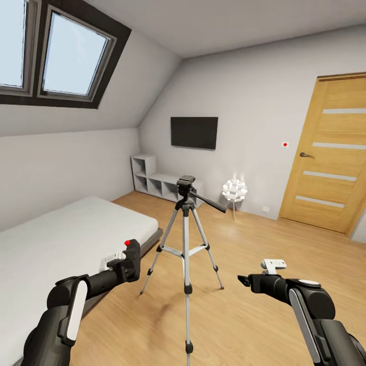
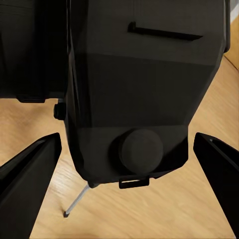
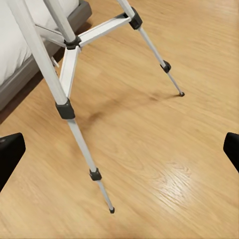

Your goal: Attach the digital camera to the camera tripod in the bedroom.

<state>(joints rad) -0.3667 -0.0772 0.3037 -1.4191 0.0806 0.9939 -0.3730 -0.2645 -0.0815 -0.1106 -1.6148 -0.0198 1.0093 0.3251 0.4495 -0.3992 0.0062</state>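
The tripod [image 1: 186, 244] stands on the wood floor [image 1: 254, 315] just off the bed's [image 1: 61, 239] corner, legs spread, pan handle pointing right. The left claw [image 1: 127, 262] is clamped on the camera [image 1: 131, 259], held up beside the bed edge, red button on top; in the left wrist view the camera [image 2: 144, 84] sits between the fingers [image 2: 30, 174]. The right claw [image 1: 245, 280] hangs empty over the floor, fingers [image 3: 10, 152] wide apart, near the tripod's [image 3: 64, 84] legs.

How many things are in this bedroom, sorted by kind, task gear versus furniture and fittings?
Task gear: 2, the small black digital camera and the silver-legged camera tripod.
Furniture: 3, grey bed, white cube shelf, white floor lamp.
Fittings: 5, black wall TV, oak door, skylight, red-dotted wall switch, white wall socket.
Total: 10
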